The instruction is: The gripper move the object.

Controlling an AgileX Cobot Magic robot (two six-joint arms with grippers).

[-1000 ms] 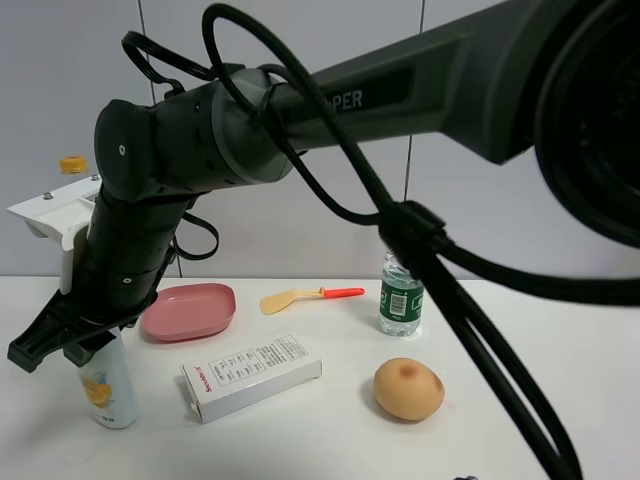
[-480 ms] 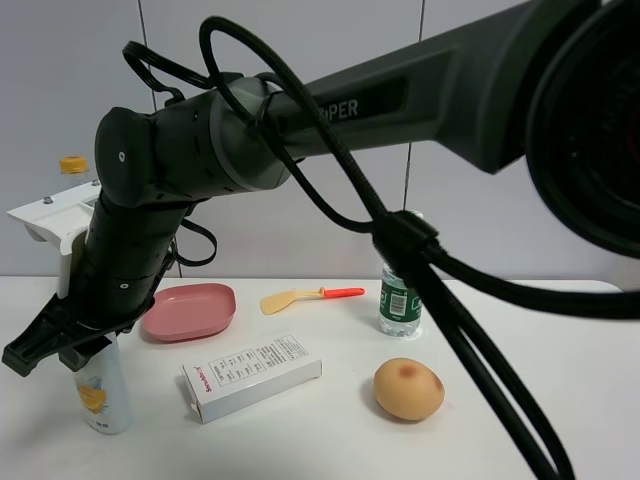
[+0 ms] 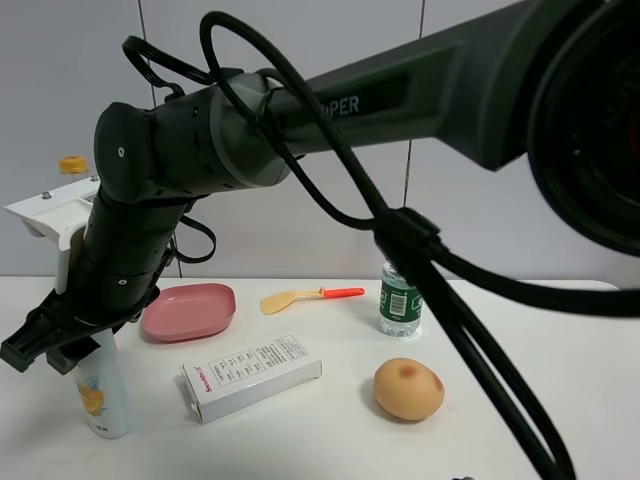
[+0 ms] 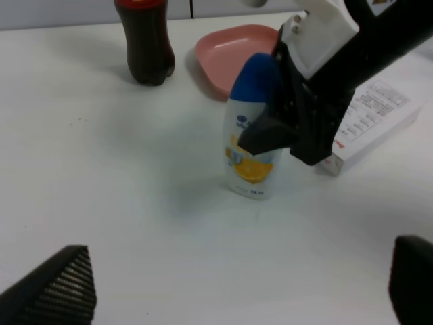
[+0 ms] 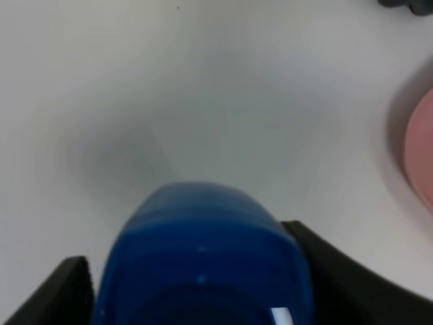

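White tabletop (image 3: 300, 450) before a pale panelled wall (image 3: 60, 100). The right gripper (image 3: 42, 350), reaching across to the left of the high view, has its jaws set narrowly on either flank just below the blue cap (image 5: 203, 257) of the object (image 3: 100, 400), a white bottle with an orange picture. The grip looks closed on the upper body, though how firmly cannot be read. The object stands upright at about 8 o'clock on the tabletop in the high view; whether its base rests on the surface or is just clear of it cannot be told. A pink plate (image 3: 190, 310) lies at its 1 o'clock and a white box (image 3: 250, 375) at its 3 o'clock, both near; a cola bottle (image 4: 149, 47) stands well apart. The left gripper (image 4: 237, 288) hangs with jaws spread wide, holding nothing. Judgement: the hold is high, just below the cap, so the body may swing or slip. The move is best made slowly, bottle vertical, lifted clear before any sideways travel and steered away from plate and box.
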